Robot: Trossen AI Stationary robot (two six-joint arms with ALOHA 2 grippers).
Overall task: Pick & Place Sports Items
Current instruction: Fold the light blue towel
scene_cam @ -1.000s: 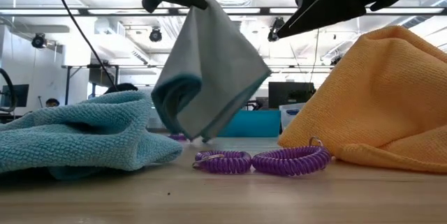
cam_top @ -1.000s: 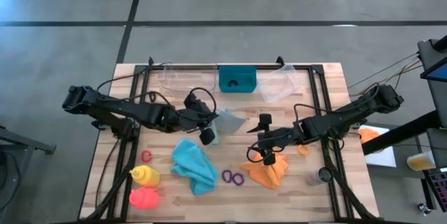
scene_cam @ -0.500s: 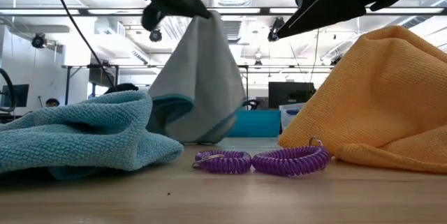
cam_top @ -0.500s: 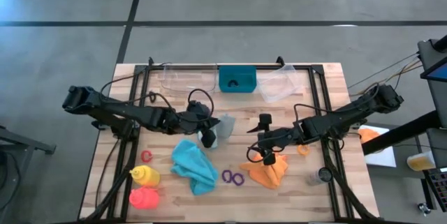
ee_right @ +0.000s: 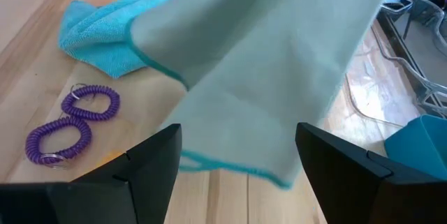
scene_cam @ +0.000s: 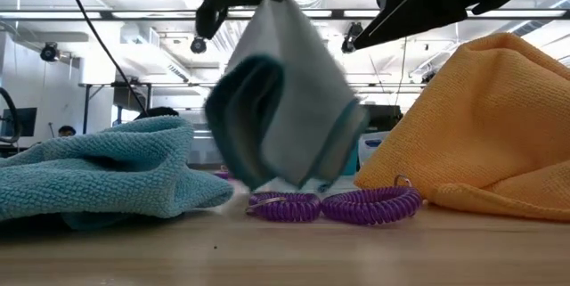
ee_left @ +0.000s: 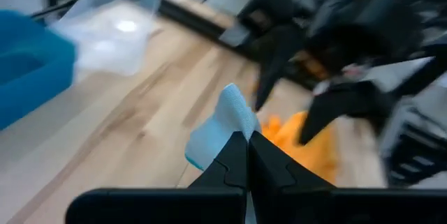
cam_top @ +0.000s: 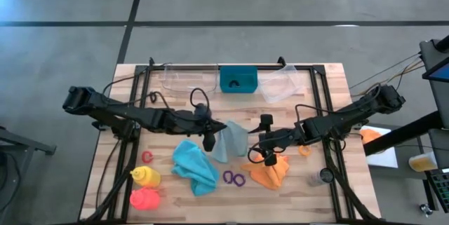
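Wooden counter (cam_top: 330, 85) seen from above, both arms reaching toward frame centre. The pale blue cloth (cam_top: 231, 139) hangs at centre frame, pinched at its upper corner by the left end effector (cam_top: 211, 128), whose fingers are clenched on the fabric; in the low view the cloth (scene_cam: 285, 108) dangles with its lower edge just above the counter. The right end effector (cam_top: 258, 152) sits just right of this cloth, fingers spread and grasping nothing, directly over the orange cloth (cam_top: 272, 172), which lies heaped at lower centre-right. The teal cloth (cam_top: 193, 165) lies crumpled at lower centre-left. The teal rectangular bin (cam_top: 238, 78) stands at upper centre against the far edge, flanked by two clear plastic trays (cam_top: 177, 79); their contents cannot be told. The pink-red bottle (cam_top: 145, 198) and the yellow bottle (cam_top: 145, 176) lie at lower left. The purple rings (cam_top: 233, 178) lie between the teal and orange cloths; a red ring (cam_top: 146, 157) lies above the yellow bottle.
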